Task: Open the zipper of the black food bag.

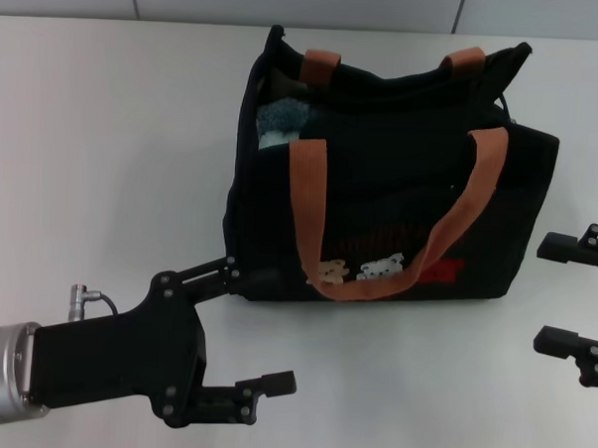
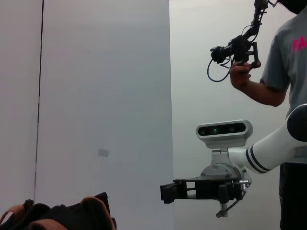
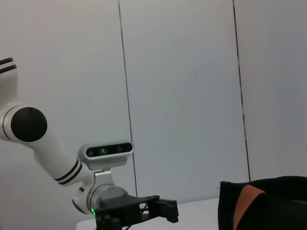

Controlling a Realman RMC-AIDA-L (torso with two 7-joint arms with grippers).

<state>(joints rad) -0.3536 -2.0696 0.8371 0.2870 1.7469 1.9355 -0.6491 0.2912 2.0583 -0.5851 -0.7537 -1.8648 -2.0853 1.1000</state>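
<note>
Zipper (image 1: 384,101) runs along the gaping top rim of the black food bag (image 1: 398,228), mid-counter (image 1: 103,156). Your left gripper (image 1: 255,326) reaches in low, its 2 fingers apart, the upper one touching the bag's near-left corner. Your right gripper (image 1: 572,295) waits spread, beside the bag's right.

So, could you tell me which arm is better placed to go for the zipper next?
Probably the left. The left gripper is open, with one finger right at the bag's lower corner. The right gripper, also open, sits clear of the bag's other end. I cannot make out the zipper pull, so this is tentative.
</note>
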